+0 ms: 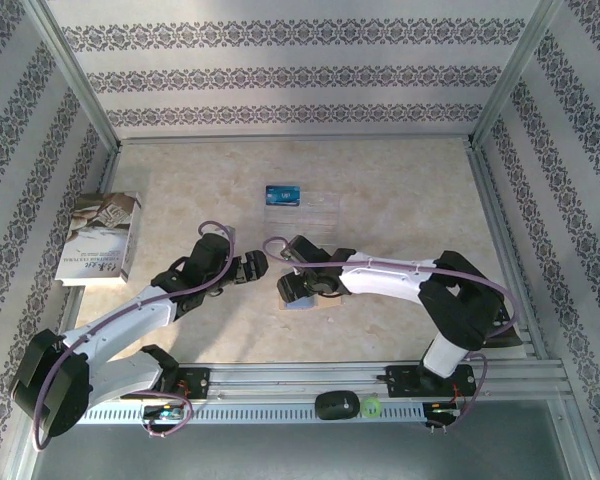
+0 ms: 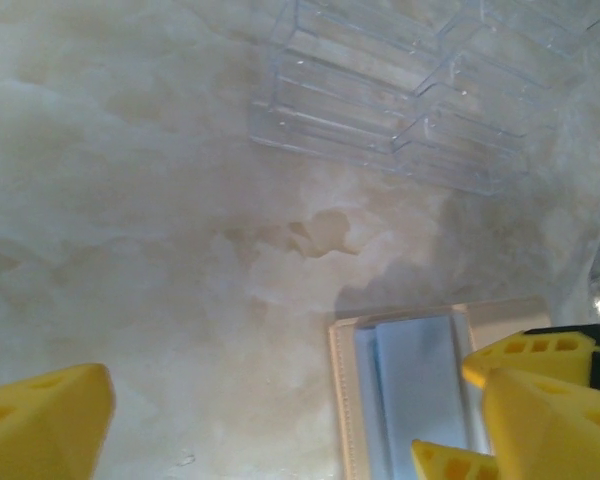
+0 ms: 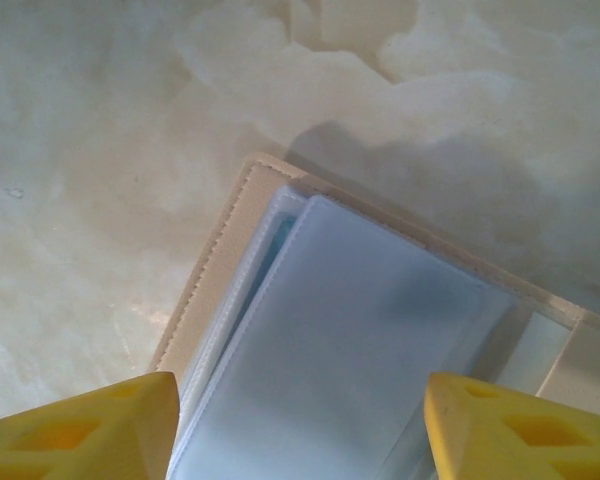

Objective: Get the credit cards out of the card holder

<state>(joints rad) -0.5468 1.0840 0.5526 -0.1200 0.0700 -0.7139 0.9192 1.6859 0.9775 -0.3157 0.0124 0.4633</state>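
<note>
Near the middle of the tabletop (image 1: 180,190), the left gripper (image 1: 254,265) is seen with its fingers (image 2: 40,420) spread wide and nothing caught between them. Just at its 3 o'clock, the right gripper (image 1: 288,291) is poised over the card holder (image 3: 350,340), with its own fingers (image 3: 80,430) apart on either side of the sleeves and nothing pinched.

The card holder lies open and flat, its pale blue-grey sleeves uppermost inside the tan stitched rim. A darker bluish shade is made out through the frosted sleeve. A card left inside is judged likely, though this cannot be confirmed. Such a card would be stiff, thin, light and slick, while the card holder is soft and easily dragged. The card is best pinched at an exposed short edge while the card holder is pinned down by the other fingers.

Farther off, at 12 o'clock from the card holder, a bright blue credit card (image 1: 282,196) rests at the left end of a clear tray (image 1: 320,210), already out.
</note>
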